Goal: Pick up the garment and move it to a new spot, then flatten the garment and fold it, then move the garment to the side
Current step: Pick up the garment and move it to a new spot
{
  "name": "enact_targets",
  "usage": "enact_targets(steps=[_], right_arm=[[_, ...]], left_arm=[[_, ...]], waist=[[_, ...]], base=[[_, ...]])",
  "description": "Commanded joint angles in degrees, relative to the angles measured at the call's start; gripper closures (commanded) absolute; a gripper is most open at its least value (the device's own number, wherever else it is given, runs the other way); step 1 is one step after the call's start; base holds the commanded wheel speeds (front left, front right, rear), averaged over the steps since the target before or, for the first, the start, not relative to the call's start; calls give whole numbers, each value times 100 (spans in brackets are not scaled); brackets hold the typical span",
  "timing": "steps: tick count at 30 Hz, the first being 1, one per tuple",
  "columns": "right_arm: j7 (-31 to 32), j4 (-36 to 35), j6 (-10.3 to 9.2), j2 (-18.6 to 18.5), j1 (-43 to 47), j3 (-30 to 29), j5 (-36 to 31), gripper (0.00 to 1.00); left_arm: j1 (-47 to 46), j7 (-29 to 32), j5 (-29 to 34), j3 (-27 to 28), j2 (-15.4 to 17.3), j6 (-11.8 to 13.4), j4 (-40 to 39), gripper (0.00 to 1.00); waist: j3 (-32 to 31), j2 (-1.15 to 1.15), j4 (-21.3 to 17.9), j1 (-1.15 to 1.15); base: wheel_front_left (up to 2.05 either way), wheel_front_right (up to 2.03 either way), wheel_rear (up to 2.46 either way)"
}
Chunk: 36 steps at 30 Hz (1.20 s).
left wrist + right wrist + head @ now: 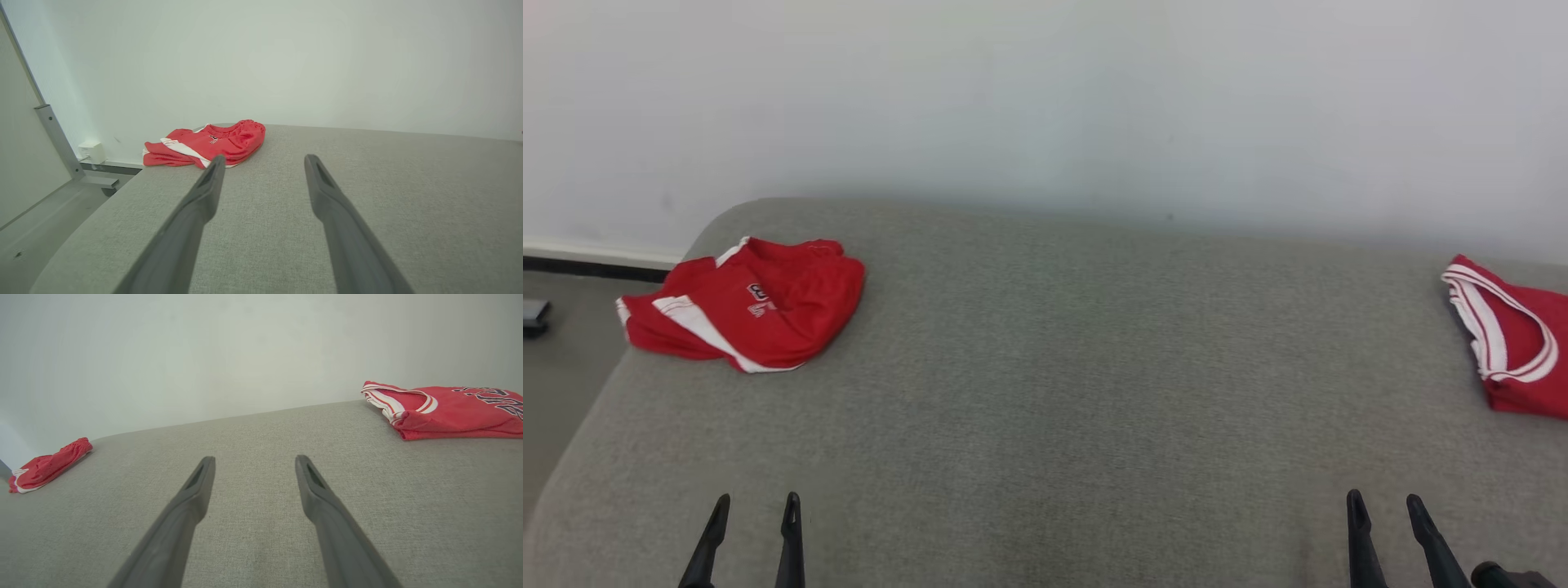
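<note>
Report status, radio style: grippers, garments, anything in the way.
Left gripper and right gripper open, holding nothing, above grey fabric surface. Crumpled red-and-white shorts far left corner; folded red-and-white jersey at right edge. Both untouched. No obstacle seen between.

Grey fabric worktop (1045, 408) is set against white wall (1045, 98) | small white box (90, 152) is mounted low on the wall | dark object (533, 317) is seen on floor (560, 384)
</note>
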Motion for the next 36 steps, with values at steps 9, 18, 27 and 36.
enact_targets(steps=[9, 18, 27, 36], right_arm=[[-99, 131, -15, 49, -99, 143, 2, 0], [-67, 186, -15, 55, -186, 250, -35, 0], [-19, 342, -15, 52, -549, 529, -73, 0], [-89, 463, -15, 12, -582, 515, -18, 0]], left_arm=[[21, -18, -56, 141, 87, 45, 111, 0], [80, -18, -65, 300, 51, 104, 34, 0], [258, -18, -122, 572, -84, 200, -201, 0], [123, -18, -65, 639, -119, 158, -168, 0]], waist=[[75, 0, 1388, 0], [162, 0, 1964, 0], [286, 0, 2040, 0], [239, 0, 1995, 0]], base=[[0, 0, 0], [0, 0, 0], [0, 0, 0], [0, 0, 0]])
